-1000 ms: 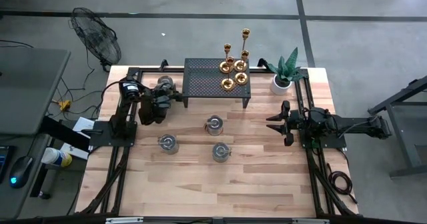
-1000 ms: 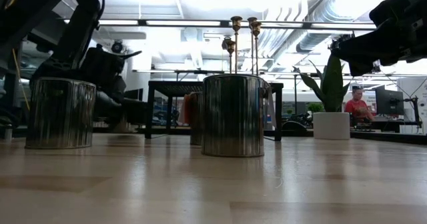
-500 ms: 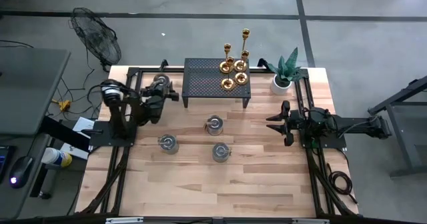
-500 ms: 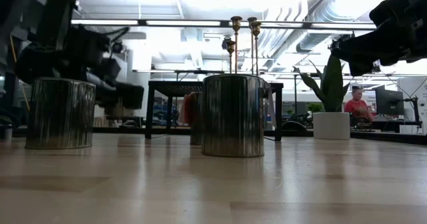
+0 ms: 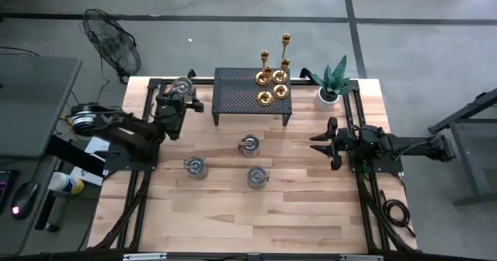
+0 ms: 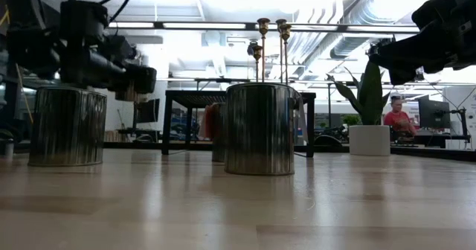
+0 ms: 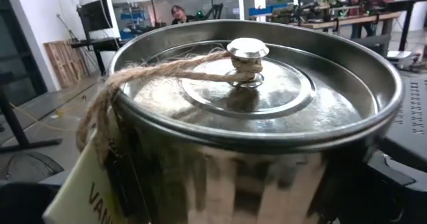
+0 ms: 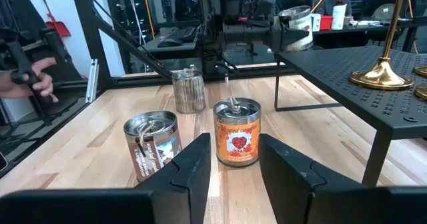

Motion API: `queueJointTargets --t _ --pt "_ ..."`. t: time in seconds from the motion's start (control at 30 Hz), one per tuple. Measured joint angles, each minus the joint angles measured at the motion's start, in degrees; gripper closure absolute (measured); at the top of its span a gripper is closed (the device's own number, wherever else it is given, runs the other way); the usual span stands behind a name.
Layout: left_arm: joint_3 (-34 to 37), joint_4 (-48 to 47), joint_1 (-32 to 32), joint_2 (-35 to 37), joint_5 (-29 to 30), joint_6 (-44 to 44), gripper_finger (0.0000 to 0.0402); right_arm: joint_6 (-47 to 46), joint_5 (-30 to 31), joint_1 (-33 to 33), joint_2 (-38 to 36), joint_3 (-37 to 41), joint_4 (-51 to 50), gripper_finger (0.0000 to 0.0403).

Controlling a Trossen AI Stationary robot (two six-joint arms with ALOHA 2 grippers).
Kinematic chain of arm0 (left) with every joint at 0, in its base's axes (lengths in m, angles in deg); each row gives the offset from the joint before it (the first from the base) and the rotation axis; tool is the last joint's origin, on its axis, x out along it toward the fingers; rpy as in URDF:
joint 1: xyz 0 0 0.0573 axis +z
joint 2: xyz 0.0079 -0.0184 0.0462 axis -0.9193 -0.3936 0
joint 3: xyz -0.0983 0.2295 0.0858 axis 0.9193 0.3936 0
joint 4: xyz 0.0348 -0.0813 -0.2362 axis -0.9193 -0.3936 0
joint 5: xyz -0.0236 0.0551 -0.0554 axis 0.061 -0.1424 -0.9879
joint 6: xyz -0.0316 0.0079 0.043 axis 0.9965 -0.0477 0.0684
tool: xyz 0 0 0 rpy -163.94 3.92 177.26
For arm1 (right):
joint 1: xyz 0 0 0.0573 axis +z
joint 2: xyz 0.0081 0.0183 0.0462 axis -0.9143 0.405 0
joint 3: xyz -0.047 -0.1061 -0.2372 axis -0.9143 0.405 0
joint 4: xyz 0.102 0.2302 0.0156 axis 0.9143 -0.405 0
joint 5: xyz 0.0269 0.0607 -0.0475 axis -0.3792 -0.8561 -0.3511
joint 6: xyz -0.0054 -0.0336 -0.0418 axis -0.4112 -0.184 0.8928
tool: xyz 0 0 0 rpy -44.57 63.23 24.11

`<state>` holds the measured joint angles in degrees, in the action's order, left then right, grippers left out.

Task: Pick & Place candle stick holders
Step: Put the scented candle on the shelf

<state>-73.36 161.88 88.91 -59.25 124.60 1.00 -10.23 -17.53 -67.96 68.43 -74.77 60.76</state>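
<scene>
On the table nearer than the black mesh stand (image 5: 252, 92) sit three metal tins (image 5: 257, 176), and none of the candle stick holders (image 5: 272, 78) is on that open wood. The right gripper (image 5: 324, 143) hangs level with the stand's right end, somewhat nearer than it, its fingers parted and holding nothing; the right wrist view shows only bare table and tins between them. The left gripper (image 5: 184, 92) sits just off the stand's left end, clamped wide around a fourth tin (image 7: 253, 117) that fills the left wrist view, twine tag and lid knob included. All the gold holders stand upright on the stand's right half, toward its far edge, clustered together. By this layout the pick-and-place of the holders looks done: every holder is on the stand, and the only thing gripped is a tin, not a holder
</scene>
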Motion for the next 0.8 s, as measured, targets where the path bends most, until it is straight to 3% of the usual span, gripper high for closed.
queueJointTargets --t 0.27,0.47,0.8 --pt "-3.36 -18.31 0.04 11.21 -12.50 4.60 0.0045 0.00 -0.02 0.02 0.00 0.02 0.00 0.0285" --pt "-9.82 -31.41 0.71 15.83 -19.80 4.80 0.0045 0.00 0.00 0.00 -0.01 0.01 0.00 0.0285" --pt "-22.57 -52.42 9.93 16.11 -48.73 7.52 0.0045 -0.02 0.00 0.00 -0.02 0.00 0.00 0.0285"
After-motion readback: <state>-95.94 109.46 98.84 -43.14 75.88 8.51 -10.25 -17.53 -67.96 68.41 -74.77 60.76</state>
